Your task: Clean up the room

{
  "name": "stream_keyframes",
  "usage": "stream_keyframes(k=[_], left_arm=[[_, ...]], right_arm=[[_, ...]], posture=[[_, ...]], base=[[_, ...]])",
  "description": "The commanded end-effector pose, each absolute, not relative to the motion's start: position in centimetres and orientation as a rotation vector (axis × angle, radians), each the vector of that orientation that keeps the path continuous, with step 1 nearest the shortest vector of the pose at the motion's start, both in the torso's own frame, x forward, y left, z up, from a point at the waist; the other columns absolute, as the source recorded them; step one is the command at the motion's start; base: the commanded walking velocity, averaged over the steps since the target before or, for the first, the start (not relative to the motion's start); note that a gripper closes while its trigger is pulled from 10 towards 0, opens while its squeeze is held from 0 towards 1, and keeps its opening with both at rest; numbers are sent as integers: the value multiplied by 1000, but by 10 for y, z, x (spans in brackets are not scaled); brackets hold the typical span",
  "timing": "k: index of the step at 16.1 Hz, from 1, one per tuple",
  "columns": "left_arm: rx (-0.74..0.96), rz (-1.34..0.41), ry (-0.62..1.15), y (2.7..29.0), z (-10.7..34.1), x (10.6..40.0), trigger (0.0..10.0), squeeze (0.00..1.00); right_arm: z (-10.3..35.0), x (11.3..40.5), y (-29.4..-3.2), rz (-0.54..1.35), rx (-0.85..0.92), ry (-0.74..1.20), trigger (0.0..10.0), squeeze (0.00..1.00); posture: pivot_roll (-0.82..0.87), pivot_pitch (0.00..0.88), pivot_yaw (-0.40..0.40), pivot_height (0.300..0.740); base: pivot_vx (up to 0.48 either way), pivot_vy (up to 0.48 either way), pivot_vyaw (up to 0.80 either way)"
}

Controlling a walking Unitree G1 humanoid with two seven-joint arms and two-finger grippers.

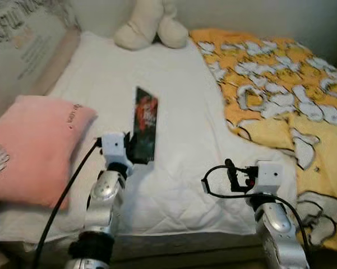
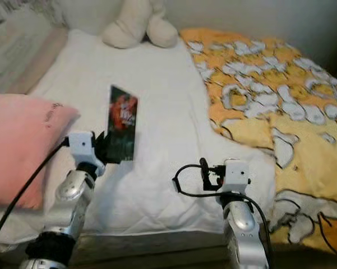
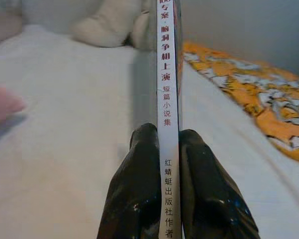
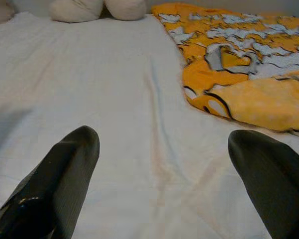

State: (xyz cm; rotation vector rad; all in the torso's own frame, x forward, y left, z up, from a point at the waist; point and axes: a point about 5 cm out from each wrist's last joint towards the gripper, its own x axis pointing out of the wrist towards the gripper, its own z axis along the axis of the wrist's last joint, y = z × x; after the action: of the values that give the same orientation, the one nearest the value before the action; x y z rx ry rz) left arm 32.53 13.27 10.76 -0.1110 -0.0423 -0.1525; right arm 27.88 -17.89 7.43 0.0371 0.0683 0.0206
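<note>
The left gripper was clamped on the spine end of a dark book (Chinese lettering ran down its white spine), holding it up on edge over the white sheet beside the pink pillow. Its lower edge was in view to the right of the gripper, though contact with the sheet was perhaps uncertain. The right gripper hovered with fingers spread wide near the orange quilt. A cream plush toy was cut off at the top.

White-sheeted bed against pale wall
</note>
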Motion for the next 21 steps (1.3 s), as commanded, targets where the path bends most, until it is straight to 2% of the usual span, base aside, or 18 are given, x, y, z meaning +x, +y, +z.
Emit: stream_keyframes(k=[1, 3, 11, 14, 16, 18, 21], left_arm=[[-99, -189, -87, 119, 118, 326, 10000, 0], [-89, -195, -64, 113, 113, 325, 10000, 0], [-39, -154, -46, 108, 111, 326, 10000, 0], [9, -180, -19, 100, 106, 328, 10000, 0], [8, -198, 35, 93, 96, 326, 10000, 0], [8, -207, 182, 85, 68, 324, 10000, 0], [108, -262, 365, 81, 27, 311, 10000, 0]], right_arm=[[75, 283, -178, 24, 41, 57, 10000, 0], [72, 286, -171, 50, 42, 65, 10000, 0], [61, 291, -171, 81, 17, 104, 10000, 0], [51, 291, -173, 73, -2, 169, 10000, 0], [43, 289, -178, 46, 14, 211, 10000, 0], [20, 287, -182, 18, 58, 337, 10000, 0], [-13, 275, -183, 3, 59, 540, 10000, 0]], posture=[[215, 0, -44, 740], [225, 0, -38, 740], [226, 0, -49, 740], [221, 0, -53, 740], [221, 0, -51, 740], [205, 0, -46, 740], [214, 0, -66, 740]], base=[[0, 0, 0], [0, 0, 0], [-396, 0, 0], [0, 0, 0], [0, 0, 0], [0, 0, 0], [0, 0, 0]])
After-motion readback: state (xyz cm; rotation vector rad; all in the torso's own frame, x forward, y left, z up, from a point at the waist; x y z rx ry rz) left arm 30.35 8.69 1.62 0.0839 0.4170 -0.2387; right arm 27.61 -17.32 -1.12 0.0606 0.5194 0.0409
